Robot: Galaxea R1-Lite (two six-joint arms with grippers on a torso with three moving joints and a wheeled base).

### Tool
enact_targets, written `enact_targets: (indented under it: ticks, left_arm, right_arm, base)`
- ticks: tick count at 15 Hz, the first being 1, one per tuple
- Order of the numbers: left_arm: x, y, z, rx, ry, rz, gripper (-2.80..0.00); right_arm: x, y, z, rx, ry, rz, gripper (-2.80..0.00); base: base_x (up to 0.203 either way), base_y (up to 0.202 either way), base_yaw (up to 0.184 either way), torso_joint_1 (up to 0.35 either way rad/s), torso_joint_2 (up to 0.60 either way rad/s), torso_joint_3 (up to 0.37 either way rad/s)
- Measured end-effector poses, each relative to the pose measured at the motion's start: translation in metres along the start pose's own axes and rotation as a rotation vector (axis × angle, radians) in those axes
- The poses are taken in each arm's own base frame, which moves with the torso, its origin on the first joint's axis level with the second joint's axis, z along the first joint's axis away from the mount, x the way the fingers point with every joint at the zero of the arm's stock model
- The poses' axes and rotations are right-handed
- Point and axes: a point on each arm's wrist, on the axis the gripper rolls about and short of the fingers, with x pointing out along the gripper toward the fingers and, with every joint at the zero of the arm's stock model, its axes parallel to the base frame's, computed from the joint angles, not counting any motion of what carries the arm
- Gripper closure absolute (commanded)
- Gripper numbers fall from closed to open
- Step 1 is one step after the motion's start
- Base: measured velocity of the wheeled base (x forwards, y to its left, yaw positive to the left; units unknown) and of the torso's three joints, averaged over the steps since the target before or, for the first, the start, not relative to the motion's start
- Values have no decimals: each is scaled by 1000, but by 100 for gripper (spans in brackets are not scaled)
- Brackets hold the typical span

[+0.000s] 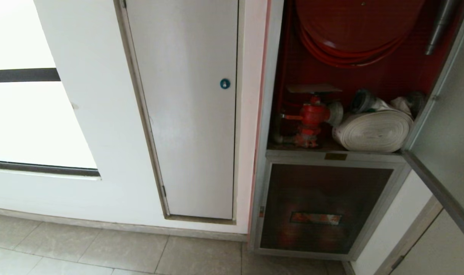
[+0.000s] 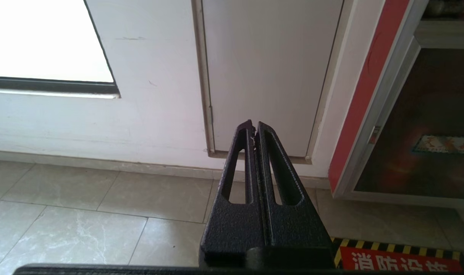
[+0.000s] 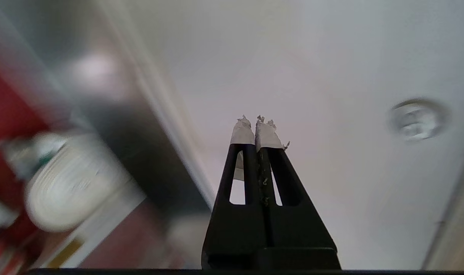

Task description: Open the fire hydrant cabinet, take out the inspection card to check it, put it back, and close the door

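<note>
The fire hydrant cabinet [image 1: 289,68] stands open, red inside, with a red hose reel [image 1: 354,26], a red valve [image 1: 312,116] and a white rolled hose [image 1: 373,131]. Its door [image 1: 442,126] is swung out to the right. The inspection card is out of view. Neither arm shows in the head view. My right gripper [image 3: 256,120] is shut on nothing, its tips wrapped in white tape, and it points at a pale panel [image 3: 331,68] with a round fitting [image 3: 417,120]. The blurred hose [image 3: 71,183] lies off to one side of it. My left gripper [image 2: 254,124] is shut and parked low.
A plain white door [image 1: 193,114] with a blue lock [image 1: 225,83] stands left of the cabinet. Below the cabinet is a dark panel [image 1: 323,206] with a red label. A bright window [image 1: 25,114] is at far left. A red floor sign [image 2: 400,259] lies on the tiles.
</note>
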Motion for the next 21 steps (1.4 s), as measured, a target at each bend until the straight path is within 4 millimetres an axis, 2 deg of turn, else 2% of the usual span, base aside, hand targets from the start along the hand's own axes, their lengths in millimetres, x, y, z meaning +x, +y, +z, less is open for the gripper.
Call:
enact_targets:
  ticks: [3, 7, 16, 21]
  left_arm:
    - [0, 0, 0, 0, 0, -1, 0]
    - [0, 0, 0, 0, 0, 0, 0]
    - [0, 0, 0, 0, 0, 0, 0]
    - [0, 0, 0, 0, 0, -1, 0]
  right_arm:
    - [-6, 6, -5, 2, 31, 67, 0]
    - [-20, 20, -11, 7, 119, 260, 0]
    - [-52, 73, -15, 15, 207, 749, 0]
    - [-44, 114, -20, 24, 272, 945, 0]
  base:
    - [0, 0, 0, 0, 0, 0]
    - [0, 0, 0, 0, 0, 0]
    - [0, 0, 0, 0, 0, 0]
    - [0, 0, 0, 0, 0, 0]
